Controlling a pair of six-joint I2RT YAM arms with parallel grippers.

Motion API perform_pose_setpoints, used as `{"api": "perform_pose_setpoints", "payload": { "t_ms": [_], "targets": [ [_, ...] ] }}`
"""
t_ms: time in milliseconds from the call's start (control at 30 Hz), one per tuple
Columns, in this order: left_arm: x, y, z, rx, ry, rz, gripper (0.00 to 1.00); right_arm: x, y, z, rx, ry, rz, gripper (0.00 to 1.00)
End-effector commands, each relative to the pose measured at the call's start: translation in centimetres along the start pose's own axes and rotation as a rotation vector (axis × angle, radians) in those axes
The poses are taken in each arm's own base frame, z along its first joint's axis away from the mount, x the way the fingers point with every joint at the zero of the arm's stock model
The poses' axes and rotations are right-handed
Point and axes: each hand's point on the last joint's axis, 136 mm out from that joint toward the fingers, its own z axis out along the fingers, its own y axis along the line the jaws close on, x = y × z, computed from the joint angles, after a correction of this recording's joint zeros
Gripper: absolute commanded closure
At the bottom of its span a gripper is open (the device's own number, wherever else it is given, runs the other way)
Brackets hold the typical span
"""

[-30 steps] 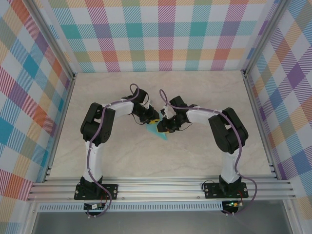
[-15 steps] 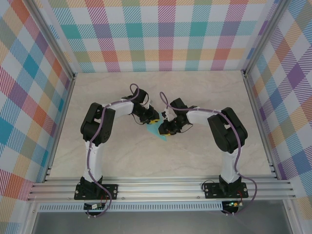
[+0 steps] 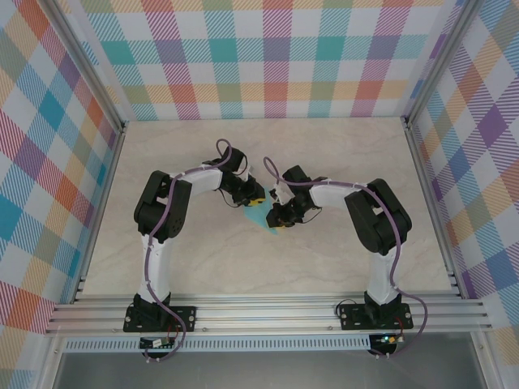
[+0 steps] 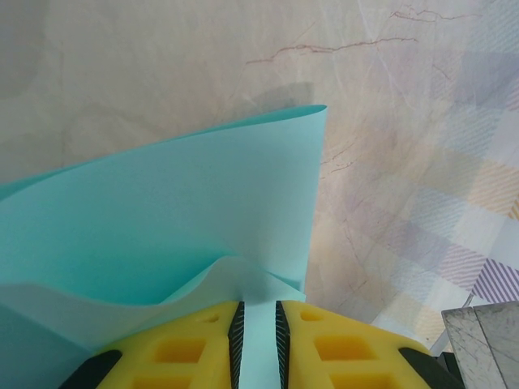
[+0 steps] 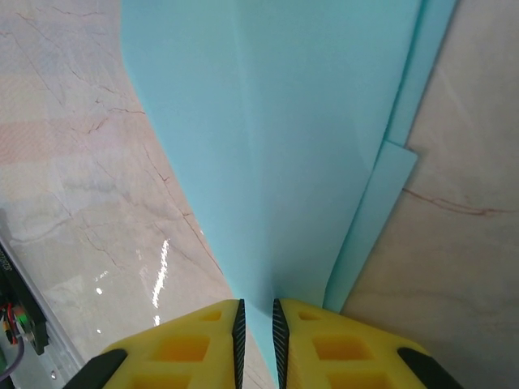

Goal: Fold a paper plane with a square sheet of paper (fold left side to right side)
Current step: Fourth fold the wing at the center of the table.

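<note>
Left gripper (image 4: 257,314) part open at edge of sheet of paper (image 4: 186,211); right gripper (image 5: 256,316) closing on opposite end. Sheet bowed above desk (image 3: 324,162) centre, between arms, likely to bring layers together for fold.

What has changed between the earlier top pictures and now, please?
The right gripper moved slightly down and away from the left gripper, closing on its edge of the sheet of paper; less of the blue sheet shows from above. The left gripper stayed in place, part open at the sheet.
</note>
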Motion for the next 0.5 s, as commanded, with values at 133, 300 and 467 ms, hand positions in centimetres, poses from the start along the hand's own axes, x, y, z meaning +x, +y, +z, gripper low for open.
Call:
{"api": "perform_pose_setpoints", "payload": {
  "t_ms": [133,300,467],
  "targets": [
    [2.1,4.1,0.9,-0.146,0.057,-0.073,0.79,7.1,-2.8,0.5,0.105,0.195,0.093,0.85],
    [2.1,4.2,0.9,-0.146,0.059,-0.076,0.79,8.9,-2.6,0.0,0.112,0.234,0.096,0.87],
    [2.1,4.3,0.9,-0.147,0.058,-0.075,0.8,10.3,-2.7,-0.6,0.135,0.265,0.097,0.87]
  ]
}}
